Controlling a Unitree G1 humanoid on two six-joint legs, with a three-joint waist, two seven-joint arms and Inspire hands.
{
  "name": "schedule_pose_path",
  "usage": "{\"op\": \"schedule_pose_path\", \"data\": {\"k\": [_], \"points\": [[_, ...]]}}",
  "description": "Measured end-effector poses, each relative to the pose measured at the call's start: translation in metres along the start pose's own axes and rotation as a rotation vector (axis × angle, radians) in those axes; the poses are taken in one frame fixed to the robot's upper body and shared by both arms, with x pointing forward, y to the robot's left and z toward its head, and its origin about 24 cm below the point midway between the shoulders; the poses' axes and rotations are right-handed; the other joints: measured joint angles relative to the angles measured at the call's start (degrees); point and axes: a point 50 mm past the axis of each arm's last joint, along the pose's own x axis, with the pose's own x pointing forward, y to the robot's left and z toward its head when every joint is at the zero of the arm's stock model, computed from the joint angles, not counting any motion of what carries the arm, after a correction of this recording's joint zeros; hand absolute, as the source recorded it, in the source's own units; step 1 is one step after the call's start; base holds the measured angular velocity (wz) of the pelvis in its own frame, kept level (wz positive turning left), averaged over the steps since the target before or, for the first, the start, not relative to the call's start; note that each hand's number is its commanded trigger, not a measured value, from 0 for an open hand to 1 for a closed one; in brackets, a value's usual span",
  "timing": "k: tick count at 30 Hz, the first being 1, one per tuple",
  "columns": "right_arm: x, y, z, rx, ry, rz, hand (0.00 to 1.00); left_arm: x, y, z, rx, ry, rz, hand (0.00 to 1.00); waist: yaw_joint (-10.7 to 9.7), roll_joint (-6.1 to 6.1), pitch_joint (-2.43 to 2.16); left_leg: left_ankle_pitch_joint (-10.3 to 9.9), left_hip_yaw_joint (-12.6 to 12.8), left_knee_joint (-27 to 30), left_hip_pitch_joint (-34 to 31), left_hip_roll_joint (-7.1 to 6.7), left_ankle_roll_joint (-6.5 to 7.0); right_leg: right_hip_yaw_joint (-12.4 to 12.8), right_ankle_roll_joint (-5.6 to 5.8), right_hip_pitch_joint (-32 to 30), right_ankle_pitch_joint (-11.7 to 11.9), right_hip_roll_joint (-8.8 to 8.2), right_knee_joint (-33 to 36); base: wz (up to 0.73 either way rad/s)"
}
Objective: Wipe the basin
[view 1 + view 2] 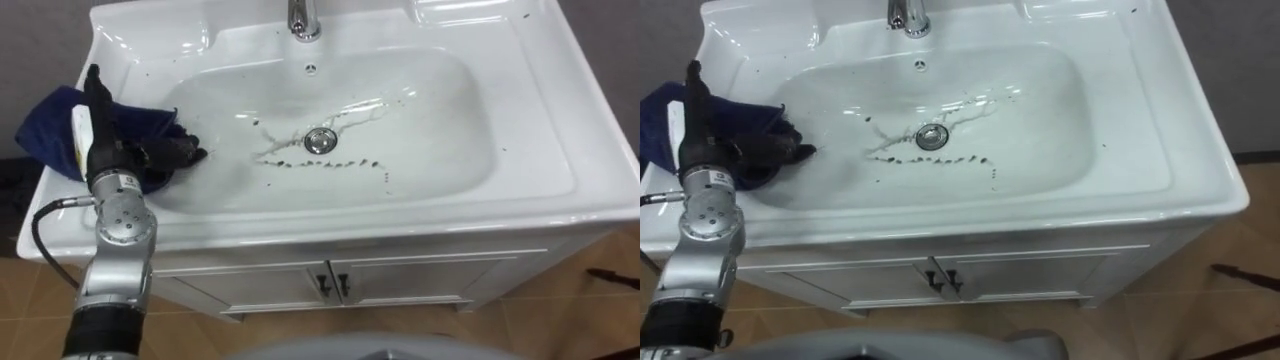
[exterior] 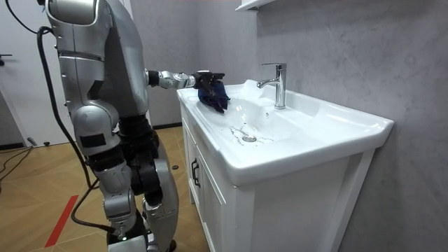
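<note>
In the left eye view you see your left hand (image 1: 160, 152) at the left edge of the basin (image 1: 430, 120), its dark fingers spread open over a dark blue cloth (image 1: 45, 125). The cloth is bunched under the hand and spills out over the basin's left rim. Dark specks (image 1: 330, 165) lie in a loose row just in front of the drain (image 1: 320, 140), with thin streaks running up towards the tap (image 1: 303, 20). Below the rim is a white cabinet (image 1: 400, 280) with both doors shut.

In the room view the robot stands upright at the cabinet's front, on the room view's left, with its left arm stretched out level. The left hand (image 2: 208, 75) is open over the cloth (image 2: 215, 94), which hangs beneath it at the rim.

In the right eye view the hand (image 1: 770, 150) sits on the cloth (image 1: 655, 125), well to the left of the drain (image 1: 931, 136)
</note>
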Motion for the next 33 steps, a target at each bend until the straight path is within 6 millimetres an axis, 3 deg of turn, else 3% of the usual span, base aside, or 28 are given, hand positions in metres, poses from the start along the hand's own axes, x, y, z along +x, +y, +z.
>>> {"op": "schedule_pose_path", "data": {"k": [7,21,26,33], "points": [[-0.002,-0.006,0.007,0.007,-0.031,-0.021,0.00,-0.001,-0.004,-0.012,0.092,0.030,-0.010,0.00,-1.3,-0.11,0.06,0.0,0.1,0.0,-0.1,0.00,0.00,0.1,0.00,-0.5,0.0,0.01,0.9,0.00],[-0.004,-0.012,0.007,0.010,-0.058,-0.060,0.00,0.006,-0.012,-0.023,0.217,0.056,-0.043,0.00,-1.0,-0.04,-0.04,0.0,1.0,0.3,-0.3,0.10,0.04,1.0,0.00,-1.2,0.0,0.00,1.1,-0.03],[-0.005,-0.013,0.009,0.001,-0.063,-0.064,0.00,0.009,-0.014,-0.027,0.243,0.078,-0.065,0.00,-1.0,0.34,-0.49,0.0,1.4,0.5,-0.1,0.14,0.06,1.5,-0.11,-1.2,-0.1,-0.01,1.5,-0.04],[-0.005,-0.014,0.011,-0.002,-0.071,-0.072,0.00,0.010,-0.013,-0.028,0.243,0.090,-0.071,0.00,-0.9,0.19,-0.71,0.1,1.7,0.6,0.0,0.04,0.10,1.9,-0.31,-1.3,-0.7,-0.09,1.2,-0.01]]}}
